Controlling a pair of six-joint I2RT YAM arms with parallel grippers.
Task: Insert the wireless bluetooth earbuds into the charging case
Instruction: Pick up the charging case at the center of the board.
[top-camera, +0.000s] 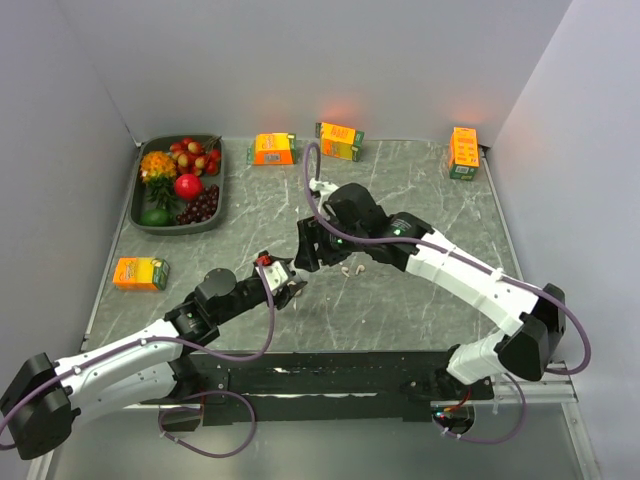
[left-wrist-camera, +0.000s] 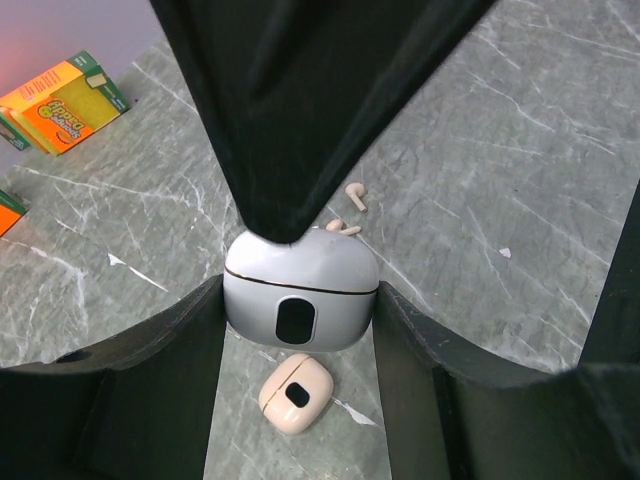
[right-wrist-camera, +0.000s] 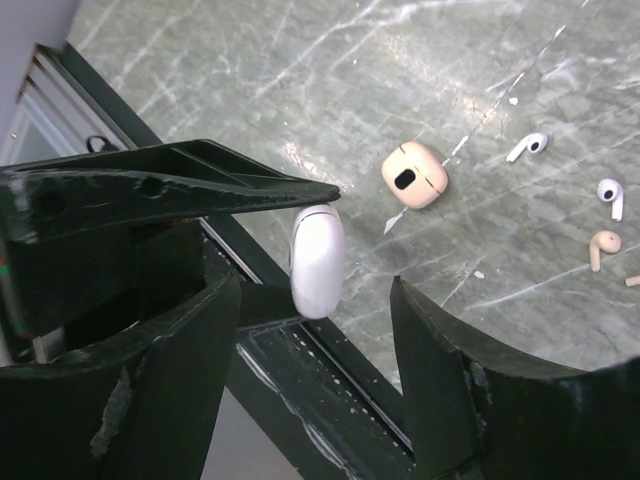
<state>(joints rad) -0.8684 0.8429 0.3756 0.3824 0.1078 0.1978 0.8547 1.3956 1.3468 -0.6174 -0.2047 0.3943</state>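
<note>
Now, over worktop's (top-camera: 400, 312) middle, L hand (left-wrist-camera: 300, 330) clamps charging case (left-wrist-camera: 300, 292); I'd pry lid (left-wrist-camera: 300, 262) gently w/ wide-open R hand (right-wrist-camera: 315, 290).

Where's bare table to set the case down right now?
Bare: tabletop right of the right arm, up to the far-right carton; also between the fruit tray and the right arm. Crowded: centre, where the left gripper holds the white case, with right gripper, beige case and earbuds close by.
</note>
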